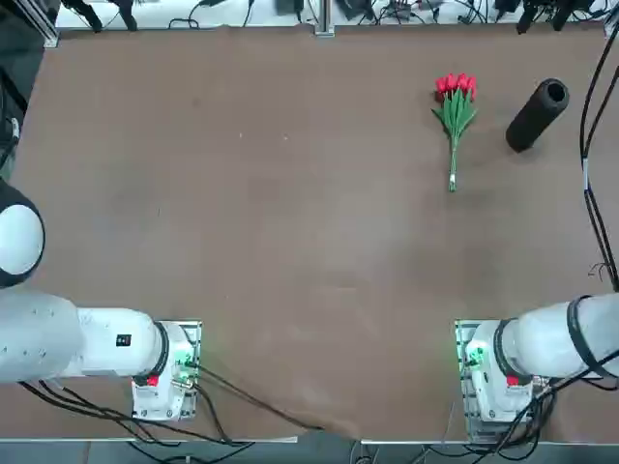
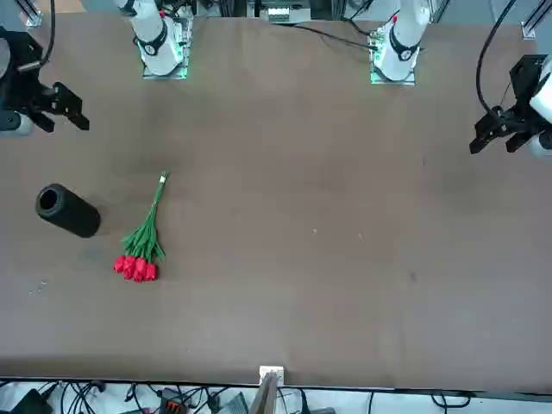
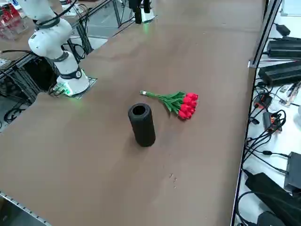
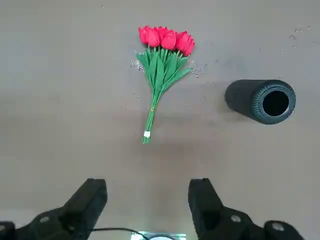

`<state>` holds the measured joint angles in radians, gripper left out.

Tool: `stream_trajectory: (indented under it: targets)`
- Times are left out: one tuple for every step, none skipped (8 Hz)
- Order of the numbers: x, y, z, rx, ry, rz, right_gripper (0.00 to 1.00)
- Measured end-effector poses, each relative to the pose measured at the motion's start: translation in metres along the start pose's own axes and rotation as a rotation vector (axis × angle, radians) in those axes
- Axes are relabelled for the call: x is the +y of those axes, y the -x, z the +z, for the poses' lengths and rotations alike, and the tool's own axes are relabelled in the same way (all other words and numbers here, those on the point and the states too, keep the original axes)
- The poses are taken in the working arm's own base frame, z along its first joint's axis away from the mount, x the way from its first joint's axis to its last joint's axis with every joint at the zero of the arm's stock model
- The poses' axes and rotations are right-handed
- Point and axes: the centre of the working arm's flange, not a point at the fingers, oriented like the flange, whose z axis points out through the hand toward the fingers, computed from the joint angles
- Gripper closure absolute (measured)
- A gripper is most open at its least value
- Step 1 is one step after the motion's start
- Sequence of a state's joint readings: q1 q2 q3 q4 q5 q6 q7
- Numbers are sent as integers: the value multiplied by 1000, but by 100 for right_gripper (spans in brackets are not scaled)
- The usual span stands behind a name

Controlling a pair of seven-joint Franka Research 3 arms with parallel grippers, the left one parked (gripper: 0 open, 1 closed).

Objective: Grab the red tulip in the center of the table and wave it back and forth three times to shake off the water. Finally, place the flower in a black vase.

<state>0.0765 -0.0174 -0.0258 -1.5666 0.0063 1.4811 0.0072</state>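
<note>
Nothing is grasped yet: the tulip lies flat toward the counter's far right corner, the vase just beside it (standing upright, apart). The hand hovers wide open and empty; next it should descend over the stalk.

Even, bright overhead light, soft faint shadows hugging the matte black cylindrical vase on the flat brown matte table, no glare, green indicator glow at the arm bases nearer the robot than that vase, frames sharp throughout.
</note>
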Motion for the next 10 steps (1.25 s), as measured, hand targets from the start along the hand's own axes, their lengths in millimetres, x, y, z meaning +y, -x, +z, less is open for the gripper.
stream_trajectory:
  targets:
    - [0,0,0,0,0,0,0]
    - [0,0,0,0,0,0,0]
    - [0,0,0,0,0,1,0]
    - [0,0,0,0,0,1,0]
    - [0,0,0,0,0,1,0]
    - [0,0,0,0,0,1,0]
    - [0,0,0,0,0,1,0]
    - [0,0,0,0,0,1,0]
    - [1,0,0,-4,0,1,0]
    - [2,2,2,-22,0,3,0]
